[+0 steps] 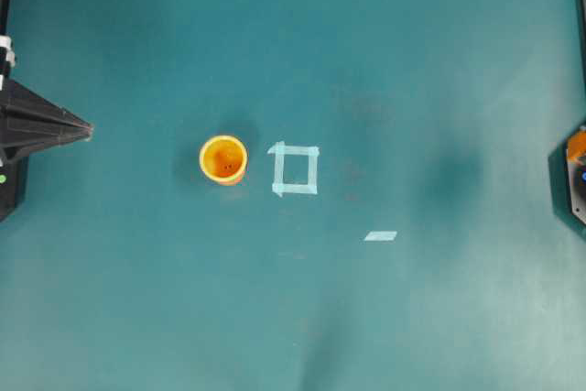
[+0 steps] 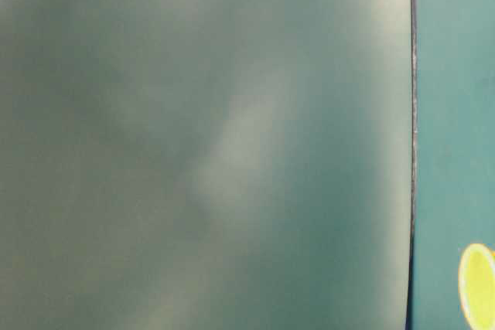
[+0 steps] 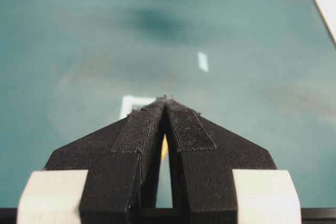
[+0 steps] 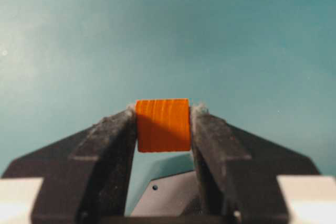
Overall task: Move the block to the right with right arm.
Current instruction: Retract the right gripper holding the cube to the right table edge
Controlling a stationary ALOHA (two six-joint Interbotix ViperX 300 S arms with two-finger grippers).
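- Small orange plastic cube [image 4: 163,125] clamped between the black fingers of the right end effector [image 4: 163,116] — lifted clear of the teal tabletop [image 1: 385,61], at the far right edge overhead.
- Left black pointed end effector [image 3: 166,100] closed, tips together, holding nothing.
- Round orange-yellow cup [image 1: 223,159] upright just left of pale tape square [image 1: 295,169].

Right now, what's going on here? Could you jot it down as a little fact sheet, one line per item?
block: small orange cube, pinched between the right gripper's fingertips, off the table
right arm: at the right edge of the overhead view
left gripper: closed, holding nothing, at the left edge
cup: orange, upright, left of the tape square
tape strip: lone piece, right of and below the square
table: teal surface
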